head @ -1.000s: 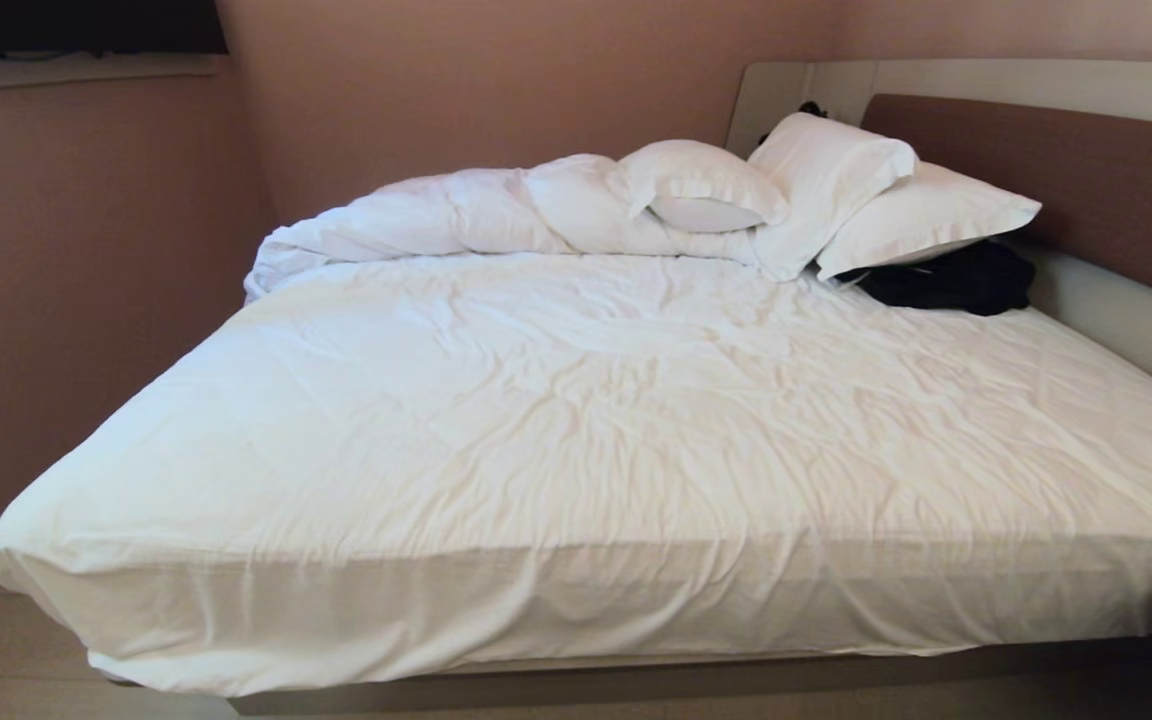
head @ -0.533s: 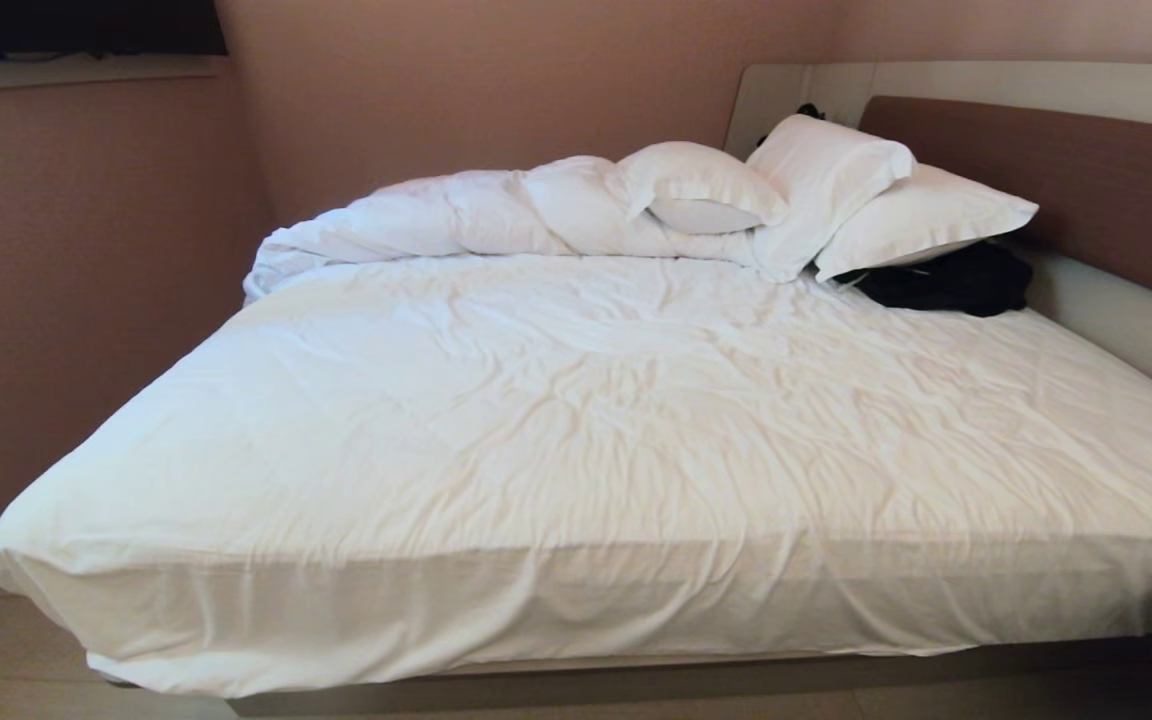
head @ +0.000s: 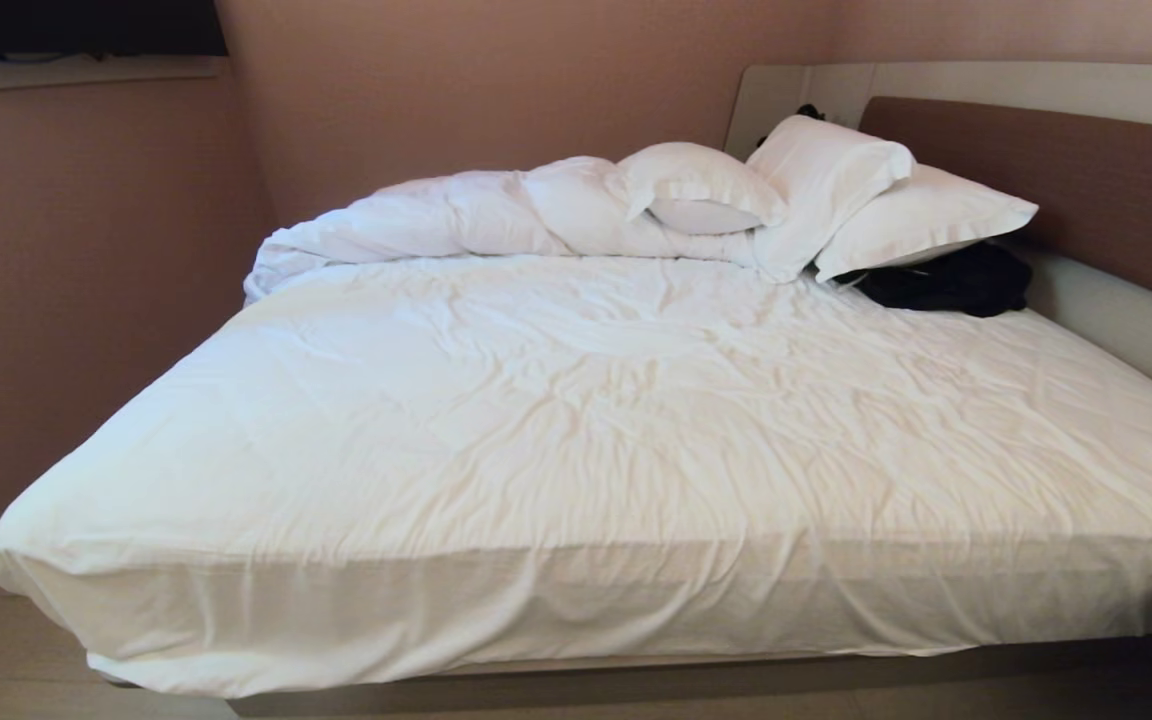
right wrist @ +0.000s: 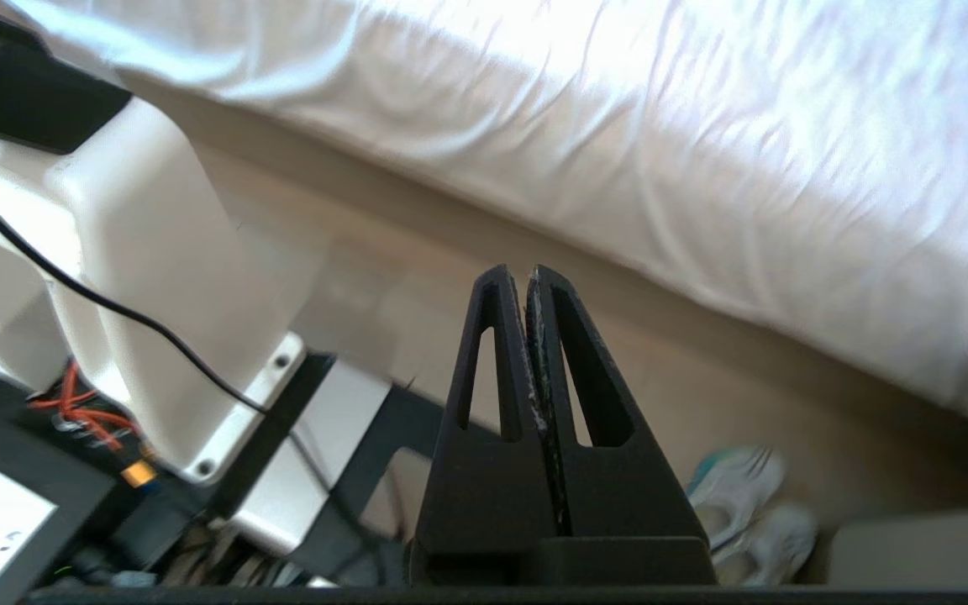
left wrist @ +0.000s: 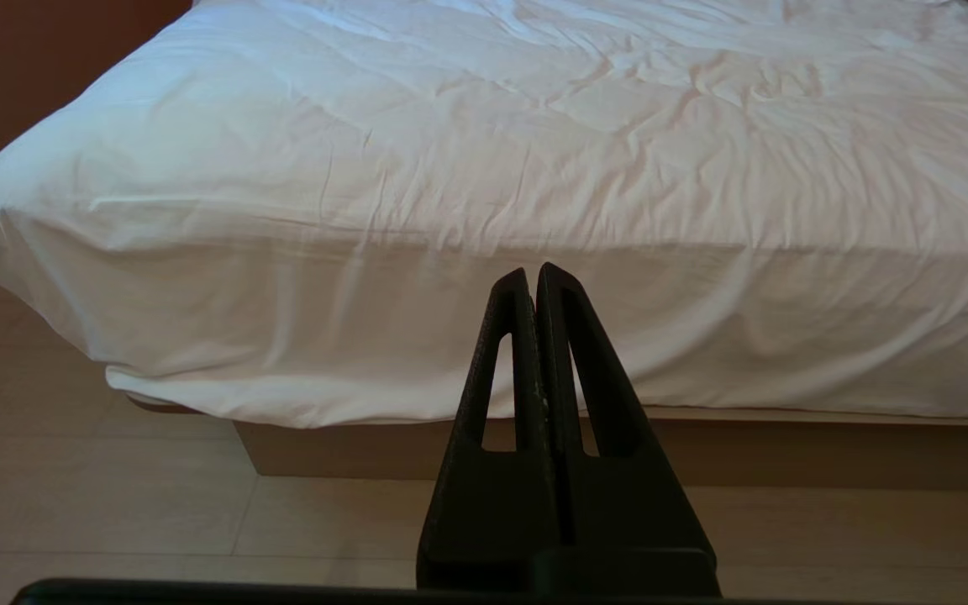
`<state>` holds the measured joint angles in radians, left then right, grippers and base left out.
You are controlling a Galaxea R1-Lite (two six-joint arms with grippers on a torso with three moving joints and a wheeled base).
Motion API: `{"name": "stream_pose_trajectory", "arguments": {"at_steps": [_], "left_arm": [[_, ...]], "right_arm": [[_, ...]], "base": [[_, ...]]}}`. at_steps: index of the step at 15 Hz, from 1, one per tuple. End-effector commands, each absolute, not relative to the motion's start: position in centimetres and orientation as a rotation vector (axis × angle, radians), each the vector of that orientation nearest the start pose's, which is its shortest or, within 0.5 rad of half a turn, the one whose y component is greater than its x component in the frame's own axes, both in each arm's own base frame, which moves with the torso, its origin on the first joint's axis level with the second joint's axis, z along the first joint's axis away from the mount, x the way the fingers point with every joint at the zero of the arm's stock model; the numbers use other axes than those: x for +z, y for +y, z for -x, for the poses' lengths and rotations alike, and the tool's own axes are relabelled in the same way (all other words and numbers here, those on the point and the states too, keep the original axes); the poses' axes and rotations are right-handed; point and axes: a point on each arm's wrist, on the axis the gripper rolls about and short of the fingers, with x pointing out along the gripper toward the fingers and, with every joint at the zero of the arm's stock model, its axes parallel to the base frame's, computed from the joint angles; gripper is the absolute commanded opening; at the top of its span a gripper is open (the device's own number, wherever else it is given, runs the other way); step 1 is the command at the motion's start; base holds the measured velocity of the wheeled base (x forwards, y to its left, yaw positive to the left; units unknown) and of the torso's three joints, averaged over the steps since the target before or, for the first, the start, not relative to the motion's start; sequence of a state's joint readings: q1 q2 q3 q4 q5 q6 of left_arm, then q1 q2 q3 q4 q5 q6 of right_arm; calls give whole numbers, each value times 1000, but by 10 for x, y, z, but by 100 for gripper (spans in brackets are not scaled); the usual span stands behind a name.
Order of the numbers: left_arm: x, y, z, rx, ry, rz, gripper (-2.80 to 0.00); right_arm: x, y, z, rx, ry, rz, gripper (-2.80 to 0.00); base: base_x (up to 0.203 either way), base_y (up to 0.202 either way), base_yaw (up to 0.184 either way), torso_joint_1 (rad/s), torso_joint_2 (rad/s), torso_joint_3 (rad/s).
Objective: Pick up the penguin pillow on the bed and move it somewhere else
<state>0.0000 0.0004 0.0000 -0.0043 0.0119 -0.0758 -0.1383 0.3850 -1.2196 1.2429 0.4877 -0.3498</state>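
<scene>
The bed (head: 576,420) fills the head view, with a wrinkled white sheet, a bunched white duvet (head: 456,220) along the far side and a brown headboard (head: 1066,180) at the right. The penguin pillow is out of view in every frame. Neither arm shows in the head view. My left gripper (left wrist: 532,273) is shut and empty, held low and pointing at the bed's near side (left wrist: 484,319). Also shut and empty, my right gripper (right wrist: 526,273) hangs over the floor beside the bed's edge (right wrist: 702,185).
Three plain white pillows (head: 816,190) lean by the headboard, with a black garment (head: 946,280) under the nearest one. Pale shoes (right wrist: 744,512) lie on the floor near the bed. My own white base and cables (right wrist: 131,277) sit beside the right gripper.
The head view has barely shifted; the bed and pillows lie as before.
</scene>
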Motion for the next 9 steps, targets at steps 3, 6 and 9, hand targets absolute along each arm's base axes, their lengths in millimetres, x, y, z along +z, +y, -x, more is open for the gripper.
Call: {"name": "stream_pose_trajectory", "arguments": {"at_steps": [3,6,9], "left_arm": [[75,0,23,12,-2,77,-280],[75,0,23,12,-2,77,-280],[75,0,23,12,-2,77,-280]], "right_arm": [[245,16,143,324,171,181,-280],[244,8,137,172,64,126,-280],[247,1,124,-31,-164,99,-280]], "base": [[0,0,0,0,0,0],[0,0,0,0,0,0],[0,0,0,0,0,0]]}}
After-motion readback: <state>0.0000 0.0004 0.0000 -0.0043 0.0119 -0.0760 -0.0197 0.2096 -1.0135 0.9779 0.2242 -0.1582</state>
